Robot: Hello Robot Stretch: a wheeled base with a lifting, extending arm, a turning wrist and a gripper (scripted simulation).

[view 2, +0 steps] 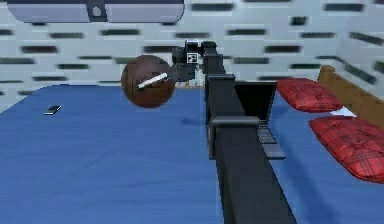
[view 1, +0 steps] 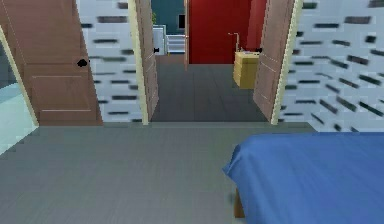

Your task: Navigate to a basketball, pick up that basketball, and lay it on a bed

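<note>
Basketball [view 2: 140,95] hangs at the gripper's [view 2: 162,74] far end, just above the blue bed [view 2: 110,165], so the gripper holds it; how its fingers are set cannot be told. In the arm side view the dark arm [view 2: 240,160] rises from the bottom edge over the bed. A dark laptop [view 2: 258,104] sits beside it, with red pillows [view 2: 308,94] further right. A small dark item [view 2: 52,109] lies to the left. In the forward view, past the bed's corner [view 2: 310,180] and grey floor [view 1: 120,160], a doorway [view 1: 205,60] shows a red wall [view 1: 218,28].
</note>
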